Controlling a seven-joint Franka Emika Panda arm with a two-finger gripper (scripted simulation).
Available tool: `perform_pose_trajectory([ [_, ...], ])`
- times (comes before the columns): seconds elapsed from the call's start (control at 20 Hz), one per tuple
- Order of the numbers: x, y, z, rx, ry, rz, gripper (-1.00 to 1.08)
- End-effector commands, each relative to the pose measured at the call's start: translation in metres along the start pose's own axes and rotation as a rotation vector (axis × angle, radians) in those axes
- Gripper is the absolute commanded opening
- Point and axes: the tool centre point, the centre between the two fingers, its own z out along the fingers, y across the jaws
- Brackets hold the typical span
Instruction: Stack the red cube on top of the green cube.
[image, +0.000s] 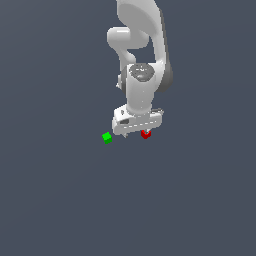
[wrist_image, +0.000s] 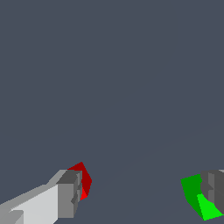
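The tiny red cube (image: 146, 134) lies on the grey floor, partly hidden under the white gripper (image: 136, 132). The tiny green cube (image: 106, 137) lies a short way off towards the exterior view's left, apart from the red cube. In the wrist view the gripper (wrist_image: 141, 194) is open wide with nothing between its fingers. One finger (wrist_image: 69, 197) partly covers the red cube (wrist_image: 85, 179), and the other finger (wrist_image: 213, 187) partly covers the green cube (wrist_image: 191, 192). Neither cube is held.
Plain dark grey floor (image: 60, 200) all around. The white arm (image: 142, 60) rises behind the gripper towards the top of the exterior view. No other objects show.
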Motion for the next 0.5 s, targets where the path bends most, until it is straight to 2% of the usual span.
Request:
perform_pose_trajectory([
  [0.0,-0.010,-0.019,0.013,0.002,-0.001,-0.091,1.00],
  [0.45,-0.051,-0.069,0.054,0.008,-0.005,-0.380,1.00],
])
